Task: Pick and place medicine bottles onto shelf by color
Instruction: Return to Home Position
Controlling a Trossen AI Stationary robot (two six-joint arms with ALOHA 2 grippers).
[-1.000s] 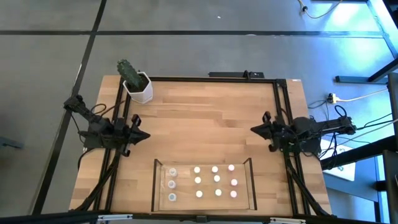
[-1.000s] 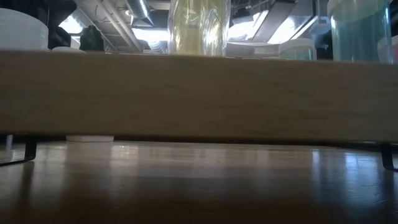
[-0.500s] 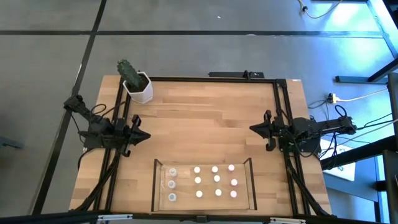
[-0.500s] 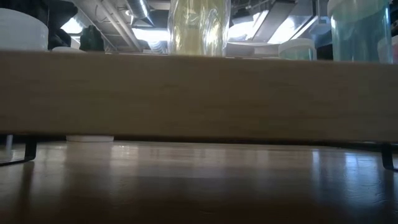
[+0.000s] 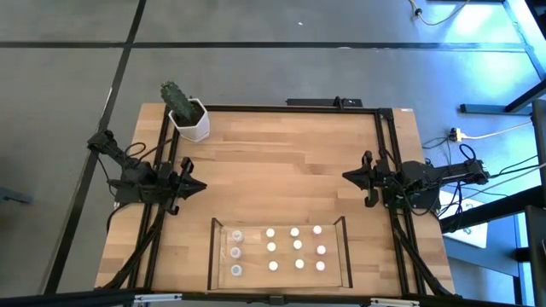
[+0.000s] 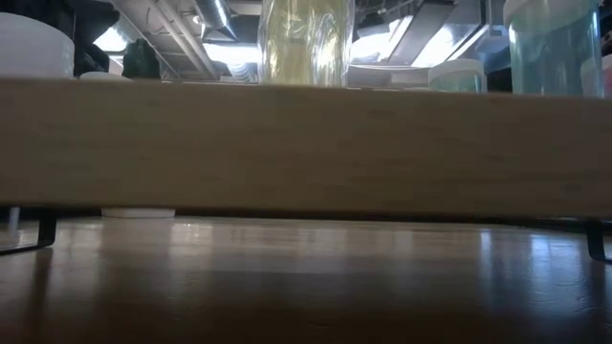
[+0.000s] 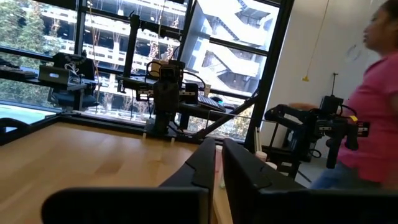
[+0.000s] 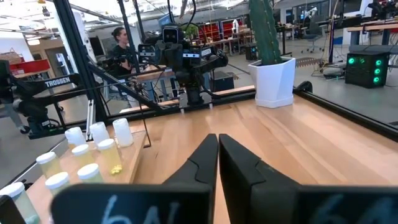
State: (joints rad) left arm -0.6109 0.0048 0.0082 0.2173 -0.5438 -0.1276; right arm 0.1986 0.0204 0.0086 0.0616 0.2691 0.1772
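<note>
- Bottles first: I count twelve caps, all upright inside the shelf, in four columns of three. The column nearest the left arm is clear-grey, the two middle ones are white, and the one on the right arm's side is pinkish.
- No bottle lies loose on the table.
- The shelf sits by the table edge opposite the cactus pot, about midway between the two side edges.
- The left end effector is at the table's left edge, halfway along and pointing inward, well apart from the shelf. Its wrist view shows the fingers drawn to a narrow slit with nothing between them.
- The right end effector mirrors it at the right edge, fingers pressed together and empty, also well clear of the shelf.
- My read is that the sorting is done and only the tuck-away to home remains. Both arms look at rest or very close to it.
- To do it well, each arm should make any last move along its own side, never sweeping over the shelf's clear walls. Bottles this small would likely tip at a nudge.
- The left arm should also mind the cactus pot at the table corner on its side.
</note>
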